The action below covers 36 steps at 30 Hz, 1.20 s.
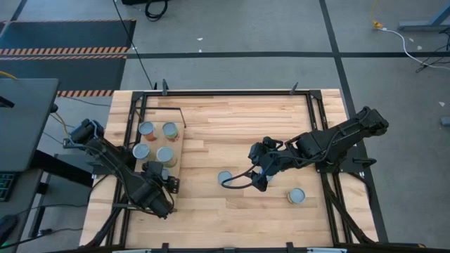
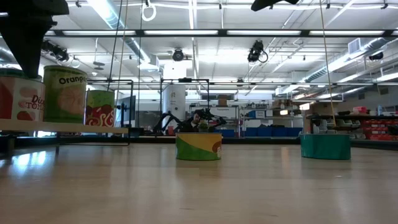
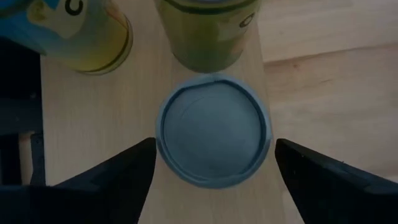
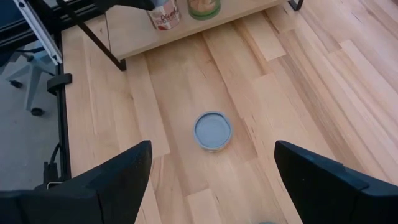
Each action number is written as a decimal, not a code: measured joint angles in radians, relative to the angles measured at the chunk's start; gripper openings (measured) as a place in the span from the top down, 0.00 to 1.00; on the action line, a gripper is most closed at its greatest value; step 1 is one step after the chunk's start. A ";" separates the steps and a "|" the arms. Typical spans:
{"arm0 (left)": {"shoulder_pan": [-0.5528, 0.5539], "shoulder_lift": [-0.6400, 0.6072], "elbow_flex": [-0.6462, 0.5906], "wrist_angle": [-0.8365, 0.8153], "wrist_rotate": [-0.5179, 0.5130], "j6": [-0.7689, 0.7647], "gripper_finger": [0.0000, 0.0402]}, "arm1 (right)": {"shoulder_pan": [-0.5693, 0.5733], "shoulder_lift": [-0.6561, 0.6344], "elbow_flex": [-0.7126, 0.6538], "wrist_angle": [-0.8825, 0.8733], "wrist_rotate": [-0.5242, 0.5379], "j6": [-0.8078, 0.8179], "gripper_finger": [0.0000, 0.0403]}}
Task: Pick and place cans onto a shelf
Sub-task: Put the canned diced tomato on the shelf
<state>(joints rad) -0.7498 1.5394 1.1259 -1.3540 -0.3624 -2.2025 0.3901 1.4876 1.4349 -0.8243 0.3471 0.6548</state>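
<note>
While a short round tin with a silvery-blue lid (image 3: 213, 132) stood on the pale plywood shelf with its thin black frame (image 1: 176, 140), the left gripper (image 1: 163, 173) hung directly above it with its dark fingers spread wide to either side, touching nothing. Four more tins (image 1: 156, 141) stood close behind it on the same shelf. The tin looked rigid and probably light, with smooth metal walls that could slip, so the curved side wall, squeezed across its width below the lid rim, seemed the best place to hold it. Out on the plank tabletop (image 1: 232, 126), a second silvery-blue-topped tin (image 4: 212, 130) stood alone near the middle, and the right gripper (image 1: 261, 177) hovered just beside it, fingers wide apart and empty. A third tin with a yellow-green label (image 1: 296, 195) stood nearer the right arm's side.
</note>
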 joint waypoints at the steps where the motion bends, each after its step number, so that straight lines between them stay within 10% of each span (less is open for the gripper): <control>1: 0.000 -0.007 0.000 0.000 0.005 0.000 0.18 | 0.000 0.000 0.000 0.000 0.000 0.000 0.14; 13: 0.024 -0.169 0.001 -0.011 0.028 0.056 0.32 | 0.000 0.000 0.000 0.000 0.001 0.008 0.14; 22: 0.135 -0.144 -0.019 0.052 0.069 0.245 0.95 | 0.000 0.000 0.000 0.000 0.028 0.008 0.14; 36: 0.158 -0.148 -0.139 0.234 0.157 0.280 0.99 | 0.008 0.000 0.000 0.000 0.026 0.034 0.14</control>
<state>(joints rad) -0.5919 1.3914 0.9871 -1.1202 -0.2058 -1.9221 0.3976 1.4872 1.4349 -0.8242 0.3733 0.6884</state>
